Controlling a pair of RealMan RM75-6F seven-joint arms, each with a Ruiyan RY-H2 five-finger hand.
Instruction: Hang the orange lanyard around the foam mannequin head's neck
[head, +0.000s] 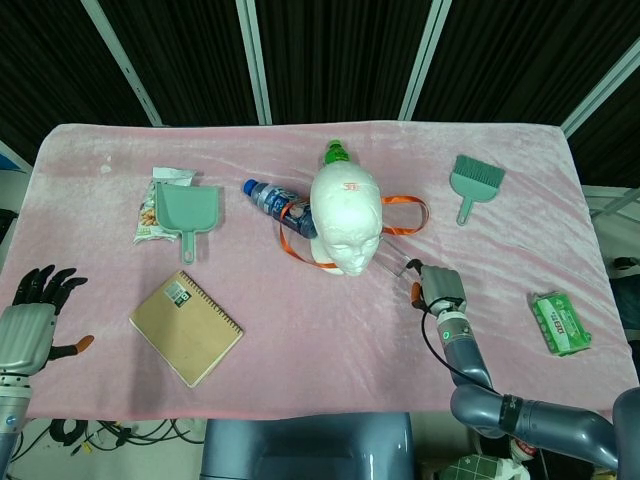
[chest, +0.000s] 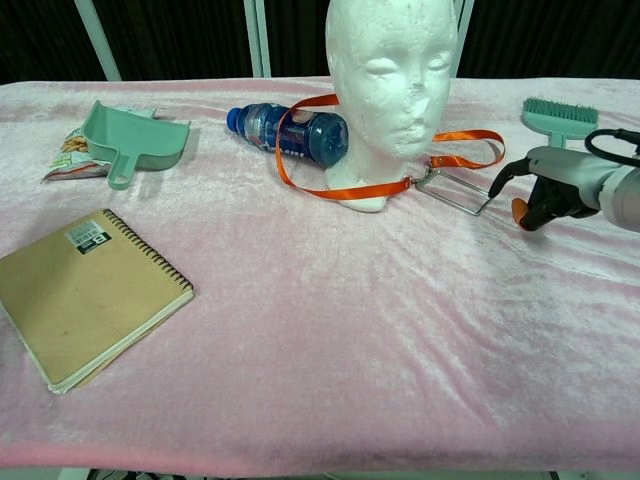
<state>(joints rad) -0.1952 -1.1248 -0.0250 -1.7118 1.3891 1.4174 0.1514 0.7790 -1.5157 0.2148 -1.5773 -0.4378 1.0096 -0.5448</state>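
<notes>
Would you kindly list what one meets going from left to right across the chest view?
Notebook → dustpan → blue bottle → foam mannequin head → badge holder → right hand.

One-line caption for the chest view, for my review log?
Right hand nears the clear badge holder of the orange lanyard looped around the foam head's base, beside a blue bottle.

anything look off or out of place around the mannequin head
The orange lanyard is around the foam head but also drapes over the blue bottle lying on its side beside it, so the loop isn't sitting clean.
</notes>
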